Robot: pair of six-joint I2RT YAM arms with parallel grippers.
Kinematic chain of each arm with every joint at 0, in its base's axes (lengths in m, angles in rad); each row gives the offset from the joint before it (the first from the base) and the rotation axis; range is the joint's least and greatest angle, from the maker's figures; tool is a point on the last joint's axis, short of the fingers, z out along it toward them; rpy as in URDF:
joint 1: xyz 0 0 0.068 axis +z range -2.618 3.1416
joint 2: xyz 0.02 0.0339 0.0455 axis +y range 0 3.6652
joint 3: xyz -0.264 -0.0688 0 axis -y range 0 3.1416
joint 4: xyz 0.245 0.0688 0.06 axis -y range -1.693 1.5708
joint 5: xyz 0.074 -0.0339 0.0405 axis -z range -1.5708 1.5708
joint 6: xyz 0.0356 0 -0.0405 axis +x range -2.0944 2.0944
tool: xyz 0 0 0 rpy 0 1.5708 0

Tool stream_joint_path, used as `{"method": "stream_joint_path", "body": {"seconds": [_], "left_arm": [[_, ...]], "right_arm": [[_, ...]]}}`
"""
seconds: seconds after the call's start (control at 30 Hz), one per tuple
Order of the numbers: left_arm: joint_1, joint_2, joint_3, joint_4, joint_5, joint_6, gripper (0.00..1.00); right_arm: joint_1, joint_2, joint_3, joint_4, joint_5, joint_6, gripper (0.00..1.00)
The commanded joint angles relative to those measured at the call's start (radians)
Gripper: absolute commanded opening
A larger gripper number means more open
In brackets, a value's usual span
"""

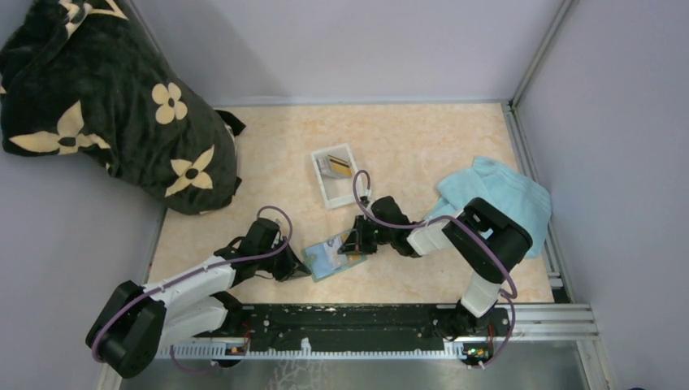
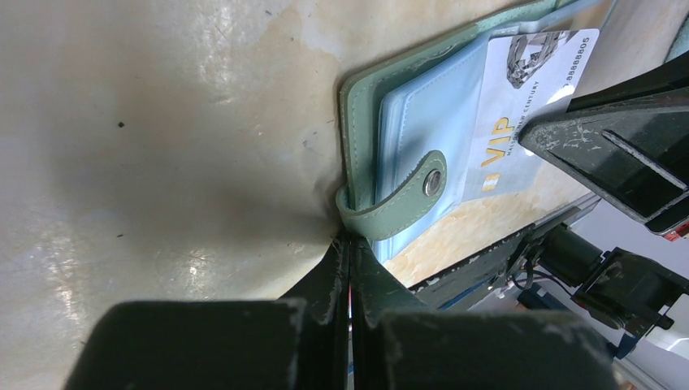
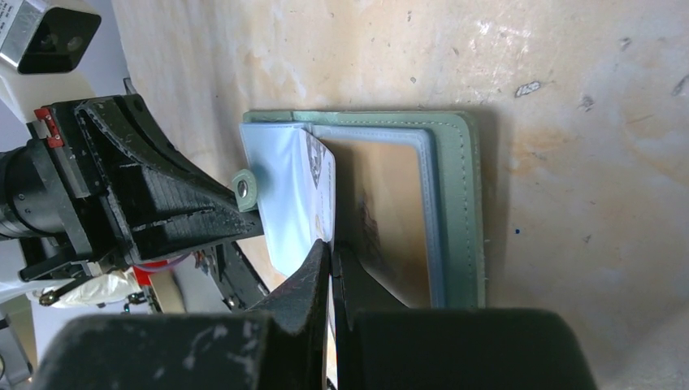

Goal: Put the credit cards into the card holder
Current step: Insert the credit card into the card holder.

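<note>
The card holder [image 1: 329, 258] lies open on the table [image 1: 422, 138] near its front edge, between the two grippers. The left gripper [image 2: 349, 244] has its jaws pressed together on the holder's snap strap [image 2: 406, 195], while the right gripper [image 3: 331, 248] pinches a whitish VIP card [image 2: 520, 106] over the pale blue slots. More credit cards [image 1: 339, 166] sit in the white tray [image 1: 335, 195] farther back.

Bright, even light up top and a crisp picture, while the left wrist view shows white glare on the tabletop [image 2: 219, 57] beside a soft dark shadow, foreground blurred.
</note>
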Motion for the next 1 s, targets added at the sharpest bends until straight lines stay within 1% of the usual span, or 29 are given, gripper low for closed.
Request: {"method": "stream_joint_path", "body": {"seconds": [0.0,0.17,0.43,0.97], "left_arm": [[-0.007,0.024,-0.004,-0.055,-0.057,0.035,0.0],[-0.007,0.025,-0.001,-0.062,-0.07,0.034,0.0],[-0.007,0.045,-0.005,-0.042,-0.073,0.026,0.0],[-0.007,0.064,0.007,-0.034,-0.08,0.026,0.0]], "right_arm": [[0.031,0.035,0.001,-0.055,0.015,-0.054,0.0],[0.031,0.011,-0.022,-0.082,0.017,-0.065,0.0],[0.031,-0.006,-0.046,-0.08,-0.008,-0.051,0.0],[0.031,0.046,0.001,-0.114,-0.064,-0.095,0.0]]}}
